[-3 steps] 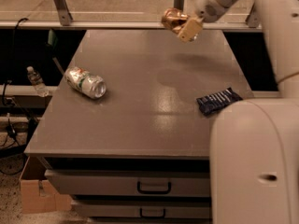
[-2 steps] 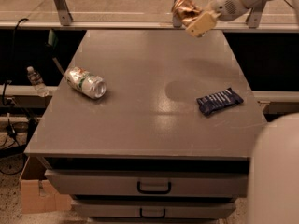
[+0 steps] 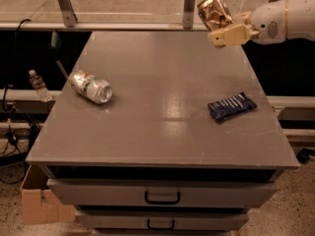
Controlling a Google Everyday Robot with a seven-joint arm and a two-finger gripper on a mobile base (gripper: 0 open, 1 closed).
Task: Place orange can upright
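The cream two-finger claw (image 3: pixel 222 25) is clamped on the small orange-gold metallic drink can (image 3: pixel 213 11). The can is held tilted in the air above the far right corner of the grey bench (image 3: pixel 162 141). A silver can with green-and-white label (image 3: pixel 90 86) lies on its side at the bench's left. A dark blue snack packet (image 3: pixel 231 107) lies flat at the right.

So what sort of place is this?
Probably a lab or workshop: a drawer cabinet, trailing cables and a cardboard box. The hand holds the orange can above the cabinet's far right edge.
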